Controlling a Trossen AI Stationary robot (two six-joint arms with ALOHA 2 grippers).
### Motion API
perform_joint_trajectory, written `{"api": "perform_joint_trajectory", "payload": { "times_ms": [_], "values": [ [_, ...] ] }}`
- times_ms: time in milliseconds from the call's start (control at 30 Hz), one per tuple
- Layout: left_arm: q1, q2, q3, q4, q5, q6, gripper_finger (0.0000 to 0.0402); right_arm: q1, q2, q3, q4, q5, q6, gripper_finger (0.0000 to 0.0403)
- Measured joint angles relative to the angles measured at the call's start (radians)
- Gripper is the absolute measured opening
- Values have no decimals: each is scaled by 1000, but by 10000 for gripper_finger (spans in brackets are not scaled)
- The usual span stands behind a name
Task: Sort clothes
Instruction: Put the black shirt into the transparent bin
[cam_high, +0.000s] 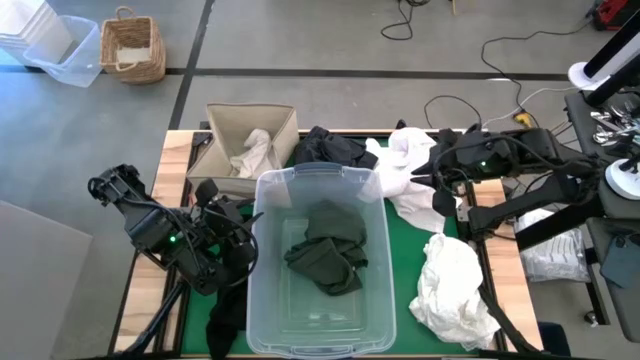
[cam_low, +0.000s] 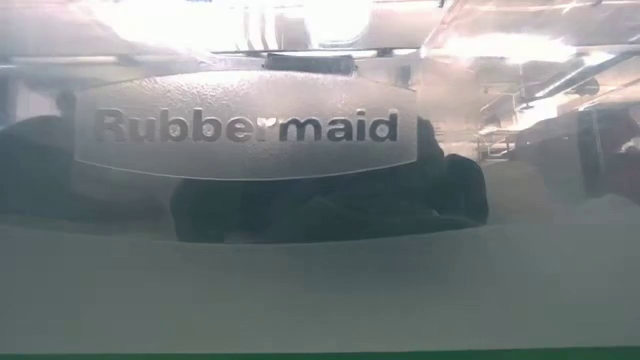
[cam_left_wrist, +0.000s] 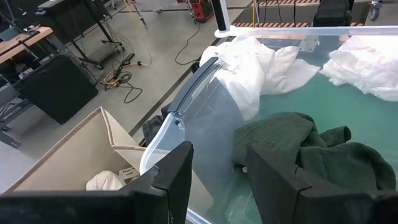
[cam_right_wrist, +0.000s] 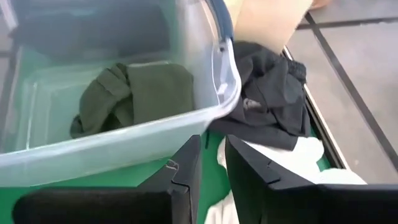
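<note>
Step in hand, judged: pick the next garment from the loose heap at 12 to 1 o'clock of the tub (cam_high: 262, 300). Right gripper (cam_high: 425, 180) hovers over the white cloth (cam_high: 400, 165) at 1 o'clock of the tub, fingers a narrow gap apart, holding nothing. Left gripper (cam_high: 213, 195) sits at 9 o'clock of the tub beside its wall, fingers apart, empty, waiting.

To do it well:
- white and black cloth (cam_high: 325, 148) lie touching and partly overlapped; pinch a raised fold of one colour only, away from the seam between them
- open wider before descending; present gap looks too tight for a bunched fold
- lift high enough that trailing fabric clears the tub rim before carrying it across
- white likely belongs in the box (cam_high: 218, 128), dark in the tub, going by present contents

Containers:
- tub, clear plastic, table centre: one olive garment (cam_high: 328, 252), crumpled, on its floor
- box, beige fabric, 11 o'clock of the tub: one cream piece (cam_high: 255, 152) against its right wall

Unsorted: second white heap (cam_high: 452, 290) at 3 to 4 o'clock of the tub, on the green mat; a dark piece (cam_high: 226, 318) hangs at 8 o'clock by the tub's left wall
</note>
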Motion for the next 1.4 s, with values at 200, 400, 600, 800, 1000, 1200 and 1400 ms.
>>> {"api": "perform_joint_trajectory", "payload": {
  "times_ms": [200, 400, 600, 800, 1000, 1200, 1400],
  "values": [
    [0, 0, 0, 0, 0, 0, 132, 0, -23, -94, 5, 21, 33, 77],
    [0, 0, 0, 0, 0, 0, 132, 0, -50, -209, 11, 26, 44, 92],
    [0, 0, 0, 0, 0, 0, 132, 0, -109, -340, 33, 34, 112, 106],
    [0, 0, 0, 0, 0, 0, 132, 0, -169, -436, 34, 86, 199, 118],
    [0, 0, 0, 0, 37, 0, 132, 0, -219, -513, 59, 85, 243, 127],
    [0, 0, 0, 0, 52, 0, 132, 0, -256, -572, 87, 86, 250, 129],
    [0, 0, 0, 0, 52, 0, 132, 0, -272, -609, 114, 86, 250, 119]
  ]
}}
